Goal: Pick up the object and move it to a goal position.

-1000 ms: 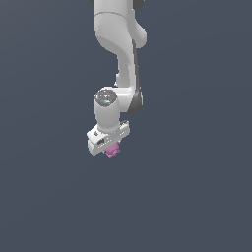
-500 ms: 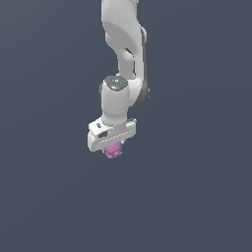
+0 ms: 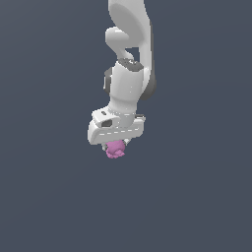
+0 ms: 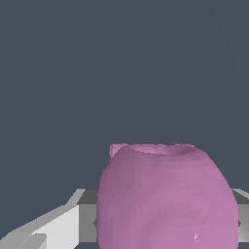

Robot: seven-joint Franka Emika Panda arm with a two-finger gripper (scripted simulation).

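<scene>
My claw (image 3: 116, 144) is clamping the pink object (image 3: 116, 149) (image 4: 165, 199), which is hanging beneath my white arm (image 3: 129, 83) against plain grey background on every side

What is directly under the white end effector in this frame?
The pink object sits under the end effector, its upper part tucked up between the fingers. Below it is only plain dark background. The fingertips and contact points are hidden by the blob and the hand body.

Flat, uniform dark slate-grey surface (image 3: 49, 197) seen filling both the exterior and wrist views, unmarked and evenly lit, no edge or seam visible, nothing seen lying directly on it.
</scene>
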